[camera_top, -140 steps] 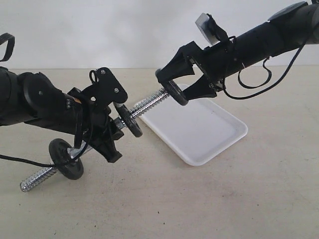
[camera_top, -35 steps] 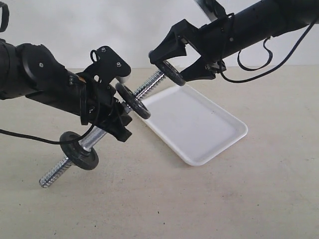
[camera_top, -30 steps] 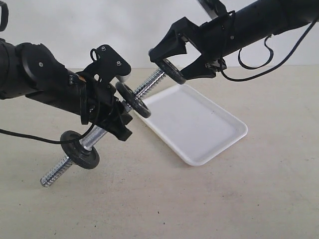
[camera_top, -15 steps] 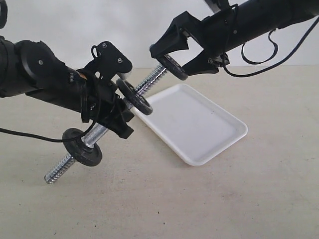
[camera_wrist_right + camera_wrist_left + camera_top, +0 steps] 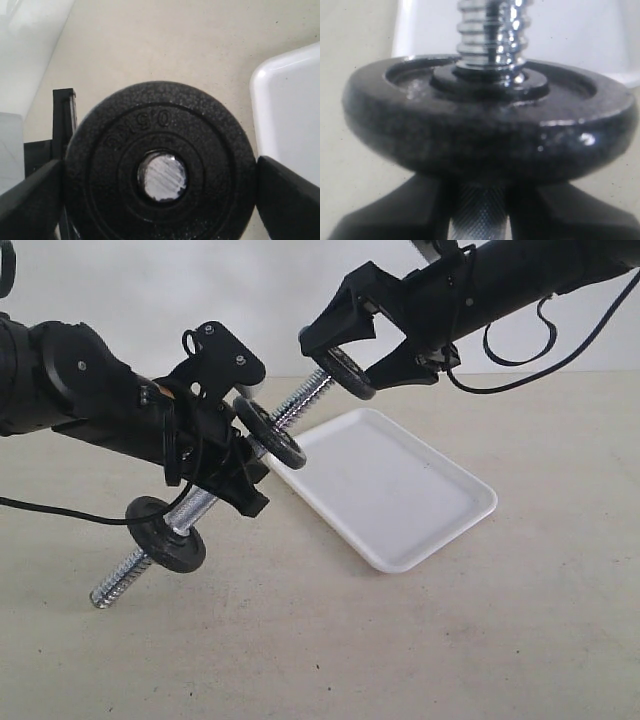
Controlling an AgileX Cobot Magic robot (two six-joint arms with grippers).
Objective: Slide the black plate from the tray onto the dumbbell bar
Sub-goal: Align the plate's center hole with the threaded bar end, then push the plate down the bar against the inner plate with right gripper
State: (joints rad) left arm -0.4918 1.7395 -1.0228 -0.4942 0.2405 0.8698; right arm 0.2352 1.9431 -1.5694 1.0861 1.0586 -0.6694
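Note:
My right gripper (image 5: 345, 371) is shut on the black plate (image 5: 344, 374), holding it by the rim in the air above the tray (image 5: 420, 502). In the right wrist view the black plate (image 5: 160, 165) fills the space between the fingers (image 5: 287, 197), and the threaded end of the dumbbell bar (image 5: 161, 176) shows in its centre hole. My left gripper (image 5: 226, 468) is shut on the knurled middle of the dumbbell bar (image 5: 298, 406), which slants up to the right. In the left wrist view the knurled bar (image 5: 479, 212) sits between the jaws.
Two other black discs ride on the bar: one just above my left gripper (image 5: 270, 433) (image 5: 490, 125), one near the lower end (image 5: 166, 535). The bar's lower threaded tip (image 5: 105, 592) hangs just above the beige table (image 5: 330, 650).
Both arms have risen slightly, lifting the bar and the plate together. The plate stays at the bar's upper end and both grips are unchanged.

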